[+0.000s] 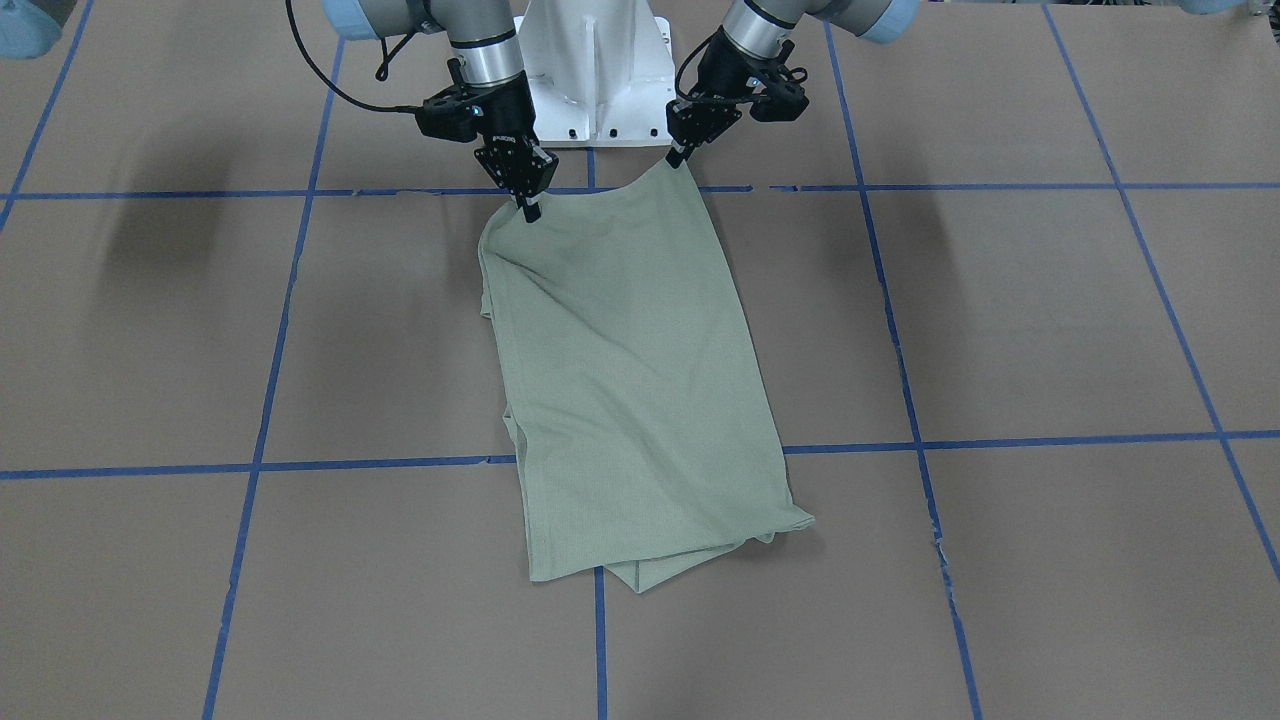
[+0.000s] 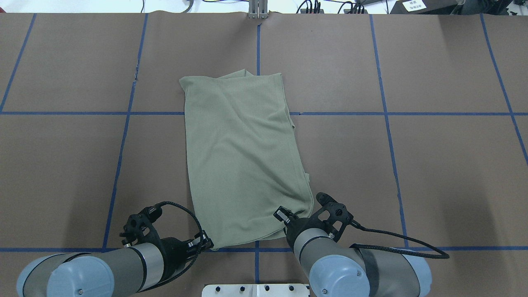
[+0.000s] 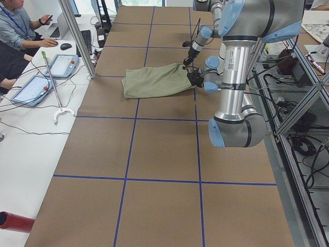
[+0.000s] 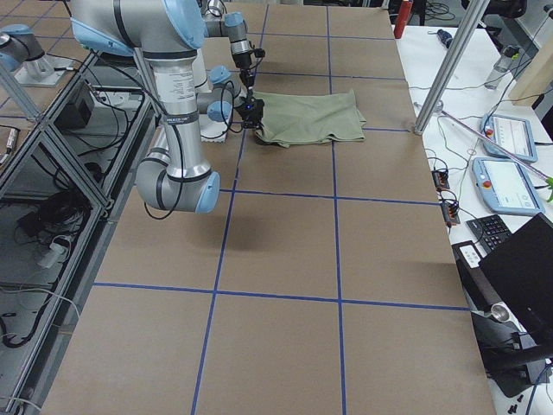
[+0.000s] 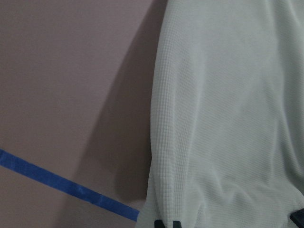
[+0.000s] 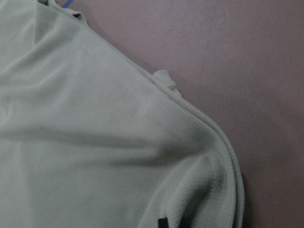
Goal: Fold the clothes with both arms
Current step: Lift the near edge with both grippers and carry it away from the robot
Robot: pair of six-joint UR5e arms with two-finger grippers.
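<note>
The pale green shirt [image 1: 630, 380] lies folded into a long narrow panel down the middle of the brown table [image 2: 433, 165]. Its two corners nearest the robot are pinched and raised a little off the surface. My left gripper [image 1: 680, 156] is shut on one corner, and my right gripper [image 1: 530, 210] is shut on the other. From overhead, the left gripper [image 2: 207, 245] and right gripper [image 2: 287, 218] sit at the shirt's [image 2: 239, 156] near edge. Both wrist views show knit cloth [image 5: 228, 118] [image 6: 95, 142] beside bare table, with black fingertips at the bottom edge. Neckline and sleeves are hidden.
Blue tape lines [image 2: 387, 113] grid the table. The white pedestal [image 1: 595, 70] stands between the arms. A metal pole [image 3: 77, 36], tablets [image 3: 31, 88] and seated people [image 3: 15, 25] occupy the white side bench beyond the table's far edge.
</note>
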